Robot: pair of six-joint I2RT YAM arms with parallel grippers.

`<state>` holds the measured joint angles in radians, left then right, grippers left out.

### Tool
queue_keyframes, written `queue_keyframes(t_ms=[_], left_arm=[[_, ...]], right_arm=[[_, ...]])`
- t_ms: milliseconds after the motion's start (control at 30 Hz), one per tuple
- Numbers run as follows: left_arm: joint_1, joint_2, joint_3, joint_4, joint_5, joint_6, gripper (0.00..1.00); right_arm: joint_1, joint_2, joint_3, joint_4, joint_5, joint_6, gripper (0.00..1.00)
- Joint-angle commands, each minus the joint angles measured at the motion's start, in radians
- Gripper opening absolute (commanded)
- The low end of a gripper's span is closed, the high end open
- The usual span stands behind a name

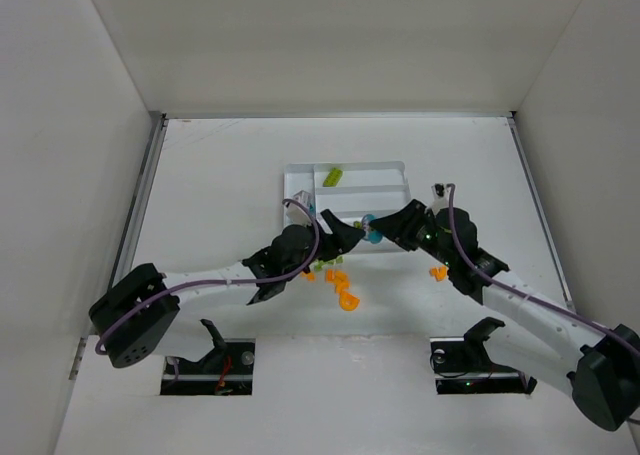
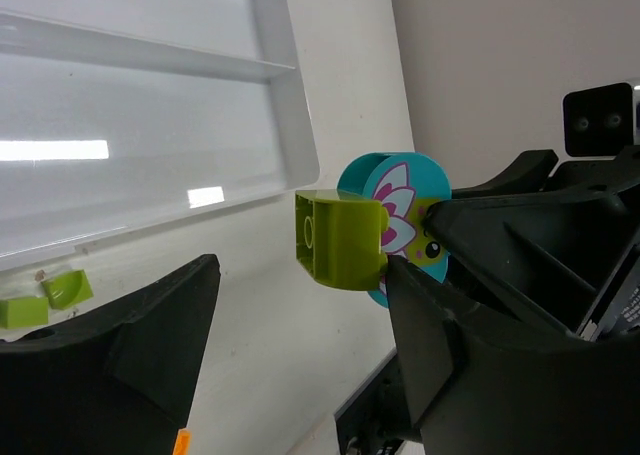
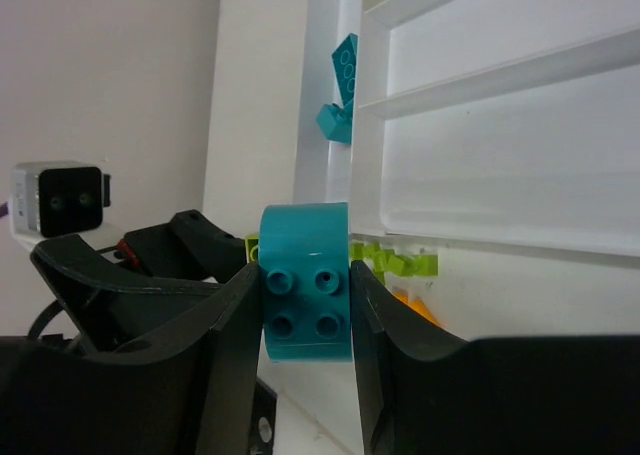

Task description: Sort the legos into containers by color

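My right gripper (image 3: 305,295) is shut on a round teal lego (image 3: 305,280), its studs facing the camera. In the left wrist view that teal lego (image 2: 405,200) shows a printed flower face, and a lime green lego (image 2: 340,240) is stuck on it. My left gripper (image 2: 302,265) is open: its right finger (image 2: 440,345) touches the lime lego's edge, and its left finger (image 2: 130,365) stands well away. From above, both grippers meet at the teal lego (image 1: 372,227), over the front part of the white tray (image 1: 390,167). One lime lego (image 1: 332,177) lies in a tray compartment.
Orange legos (image 1: 345,295) and small lime legos (image 1: 322,263) lie on the table under my left arm. Another orange lego (image 1: 437,271) sits beside my right arm. Two teal legos (image 3: 343,75) rest at the tray's left end. White walls close in the table.
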<state>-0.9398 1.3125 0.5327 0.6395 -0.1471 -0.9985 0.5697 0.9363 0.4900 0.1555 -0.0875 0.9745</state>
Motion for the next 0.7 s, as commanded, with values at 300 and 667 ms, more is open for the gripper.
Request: queue_keyframes(t_ms=[300, 667], left_arm=[[0.037, -0.052, -0.128, 0.301, -0.034, -0.176, 0.63], [0.080, -0.030, -0.161, 0.463, -0.040, -0.278, 0.72]], right_arm=[[-0.055, 0.124, -0.002, 0.271, -0.142, 0.162, 0.18], [-0.051, 0.182, -0.016, 0.415, -0.198, 0.279, 0.19]])
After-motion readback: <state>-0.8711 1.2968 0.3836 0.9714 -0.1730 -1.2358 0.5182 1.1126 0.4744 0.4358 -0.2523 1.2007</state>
